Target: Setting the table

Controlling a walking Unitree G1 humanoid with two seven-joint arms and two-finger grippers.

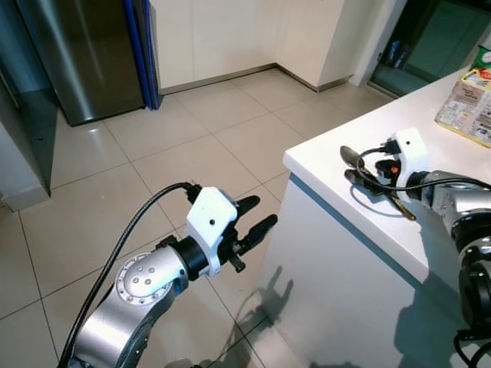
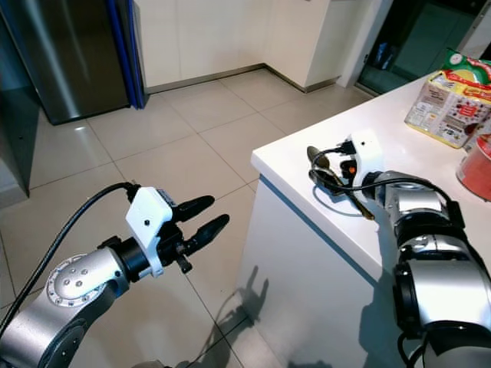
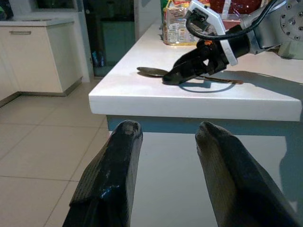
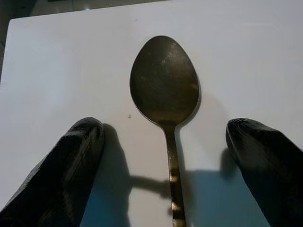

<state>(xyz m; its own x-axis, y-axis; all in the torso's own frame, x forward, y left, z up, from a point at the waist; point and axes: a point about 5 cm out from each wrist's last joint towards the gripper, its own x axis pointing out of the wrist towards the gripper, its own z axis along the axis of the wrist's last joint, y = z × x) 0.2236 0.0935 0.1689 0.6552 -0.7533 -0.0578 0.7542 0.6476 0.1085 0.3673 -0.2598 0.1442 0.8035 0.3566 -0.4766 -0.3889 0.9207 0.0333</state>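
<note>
A dark metal spoon (image 4: 164,90) lies flat on the white counter (image 1: 337,180) near its corner, bowl toward the edge. My right gripper (image 4: 165,165) hovers just over the spoon's handle, open, with one finger on each side and neither touching it. The same spoon (image 1: 351,156) and right gripper (image 1: 357,170) sit at the counter's corner in the left eye view. My left gripper (image 1: 257,215) is held out over the tiled floor, left of the counter, open and empty.
A printed food carton (image 2: 446,96) and a red container (image 2: 477,169) stand further back on the counter. A steel fridge (image 1: 77,54) and white cabinets (image 1: 222,34) line the far wall. Beige floor tiles (image 1: 176,153) lie open between them and the counter.
</note>
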